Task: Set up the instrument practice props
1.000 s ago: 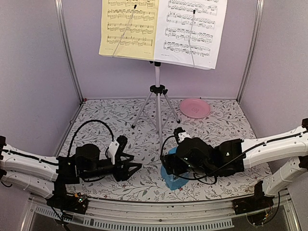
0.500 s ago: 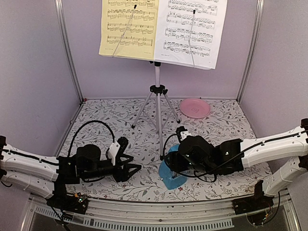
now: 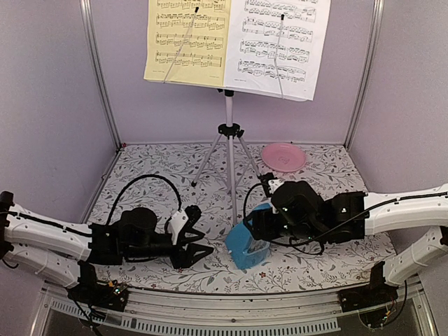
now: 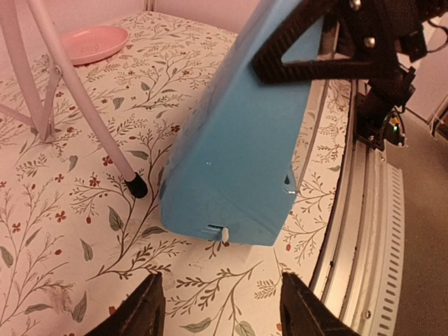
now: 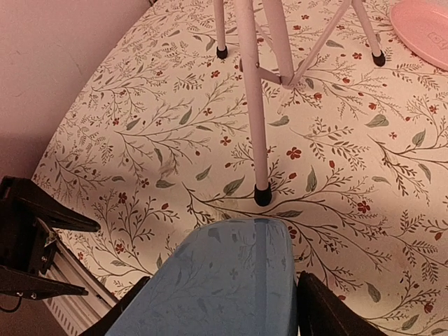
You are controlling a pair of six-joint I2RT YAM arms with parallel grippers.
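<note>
The blue metronome (image 3: 246,246) is tilted above the floral mat, with its base turned towards the left arm. My right gripper (image 3: 260,229) is shut on it, a finger on each flank of the metronome (image 5: 224,280). My left gripper (image 3: 201,236) is open just left of it with nothing between its fingers, and the metronome's base (image 4: 234,154) is close in front of that gripper (image 4: 220,297). The music stand (image 3: 229,157) stands on its tripod at the back centre. It carries a yellow sheet (image 3: 185,42) and a white sheet (image 3: 276,45), each under a thin wire clip.
A pink round plate (image 3: 283,157) lies at the back right of the mat. The nearest tripod leg (image 5: 256,119) ends in a black foot just beyond the metronome. A metal rail (image 4: 364,231) runs along the near table edge. Lilac walls close in the back and sides.
The right gripper closed on the metronome, then lifted and tipped it, base towards the left. The left arm moved right, closer to it.
</note>
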